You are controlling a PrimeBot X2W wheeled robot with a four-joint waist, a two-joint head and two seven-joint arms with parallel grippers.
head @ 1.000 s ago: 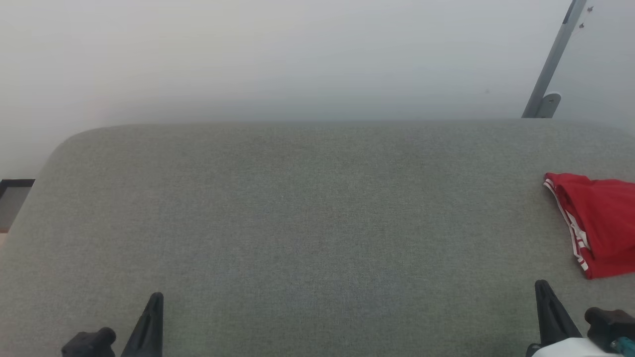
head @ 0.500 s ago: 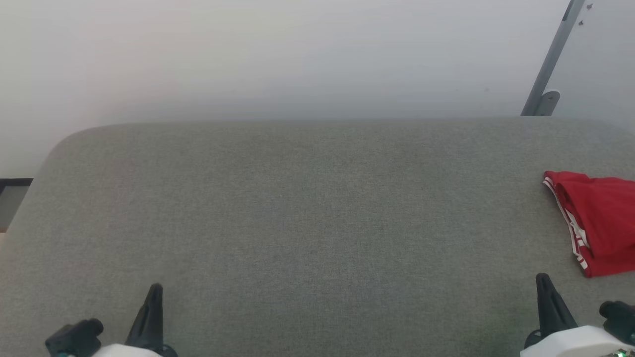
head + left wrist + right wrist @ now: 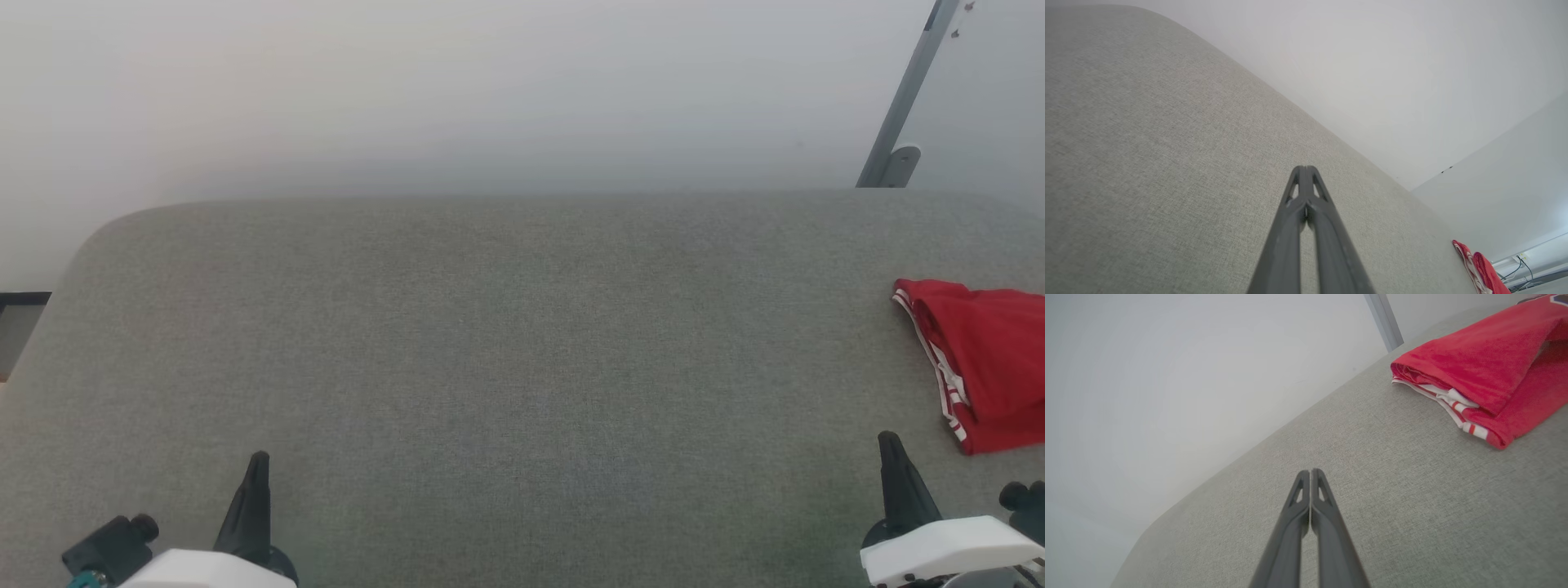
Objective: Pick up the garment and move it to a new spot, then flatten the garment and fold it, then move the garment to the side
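one folded garment [image 3: 1457, 363], right pincer [image 3: 1310, 472] closed, apart

This looks like a bare test room, more lab than home. A wide grey fabric-covered surface [image 3: 522, 327] with rounded corners stands against a plain white wall [image 3: 490, 98]. A grey metal strut [image 3: 906, 90] rises behind its far right corner, and loose cables [image 3: 1522, 266] show beyond its right end.

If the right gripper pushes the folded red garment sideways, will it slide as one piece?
Probably floppy: the garment lies in soft, loose folds, so a push would likely bunch the layers. The striped trim pokes out between layers and may slip free first. The woven grey surface looks grippy, so it may drag.
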